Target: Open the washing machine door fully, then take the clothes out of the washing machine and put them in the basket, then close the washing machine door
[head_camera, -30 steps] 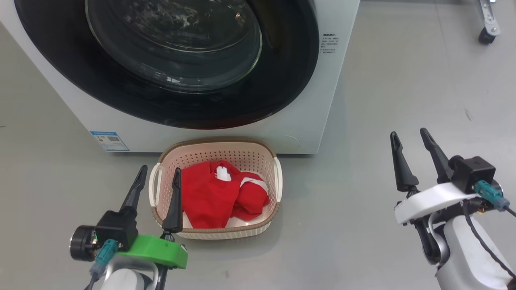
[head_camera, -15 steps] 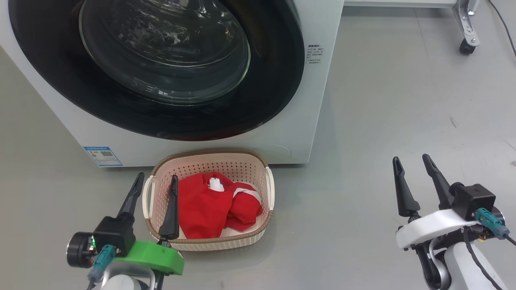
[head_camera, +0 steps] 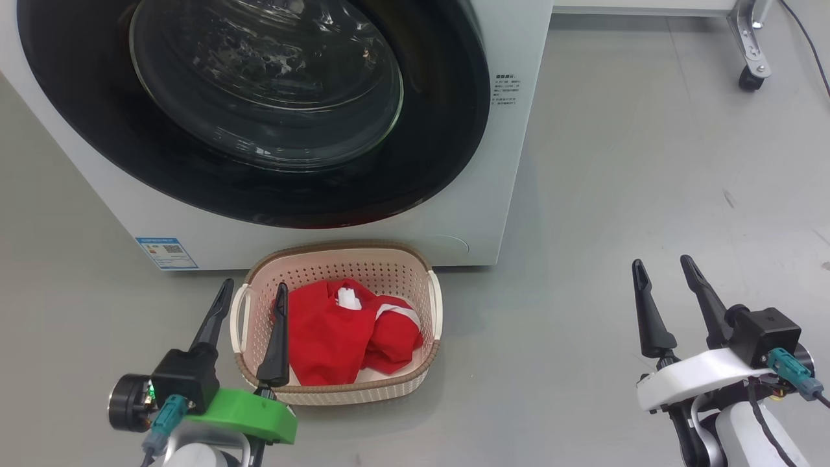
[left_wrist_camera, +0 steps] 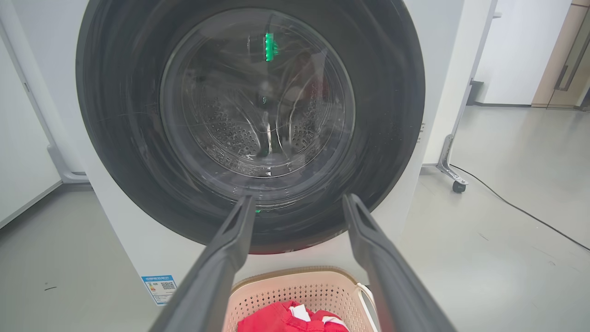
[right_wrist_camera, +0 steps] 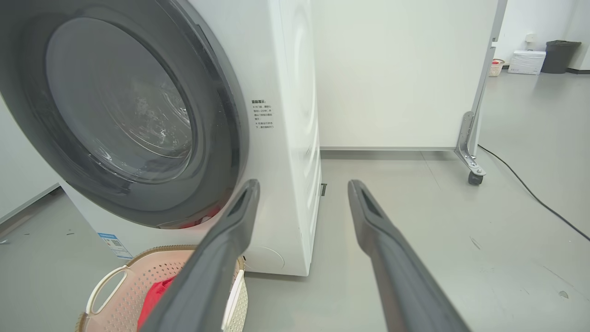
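Holds left hand low at the left side of the basket, fingers spread and empty, one outside the white handle, the other over the rim. Holds right hand well off to the right above grey floor, fingers likewise spread, gripping nothing. Finds clothes, red with white trim, heaped inside basket, just before washing machine. Finds washing machine door shut against its front.
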You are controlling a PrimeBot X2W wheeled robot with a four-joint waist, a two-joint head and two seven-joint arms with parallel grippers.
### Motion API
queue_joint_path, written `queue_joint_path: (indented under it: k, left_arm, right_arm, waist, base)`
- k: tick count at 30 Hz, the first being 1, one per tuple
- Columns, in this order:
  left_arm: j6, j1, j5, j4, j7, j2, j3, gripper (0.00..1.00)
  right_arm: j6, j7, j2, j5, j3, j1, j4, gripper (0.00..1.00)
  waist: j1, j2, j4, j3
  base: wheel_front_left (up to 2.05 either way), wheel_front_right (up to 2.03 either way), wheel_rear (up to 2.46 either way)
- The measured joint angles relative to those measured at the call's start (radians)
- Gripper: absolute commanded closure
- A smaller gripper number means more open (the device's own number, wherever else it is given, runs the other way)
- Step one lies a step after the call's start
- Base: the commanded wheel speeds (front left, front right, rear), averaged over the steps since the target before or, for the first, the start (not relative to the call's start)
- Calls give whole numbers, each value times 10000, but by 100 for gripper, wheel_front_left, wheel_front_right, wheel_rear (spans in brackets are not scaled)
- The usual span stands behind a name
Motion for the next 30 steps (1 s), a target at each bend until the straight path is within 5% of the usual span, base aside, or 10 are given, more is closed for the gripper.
queue_joint_path:
  k: [27, 28, 30]
  left_arm:
    - [88, 27, 71, -77, 2, 2, 13, 0]
    - [86, 39, 71, 13, 2, -23, 0, 100]
    - [86, 88, 71, 121, 4, -46, -15, 100]
  right_arm:
    - [-84, 0, 4, -2, -10, 388, -527, 0]
    - [-84, 17, 27, 0, 4, 395, -447, 100]
    - [-84, 23, 77, 0, 23, 430, -339, 100]
  waist:
    - [0, 0, 21, -31]
    - [0, 0, 24, -35]
    - [0, 0, 24, -34]
  base:
    - [0, 0, 0]
    - [0, 0, 0]
    - [0, 0, 0]
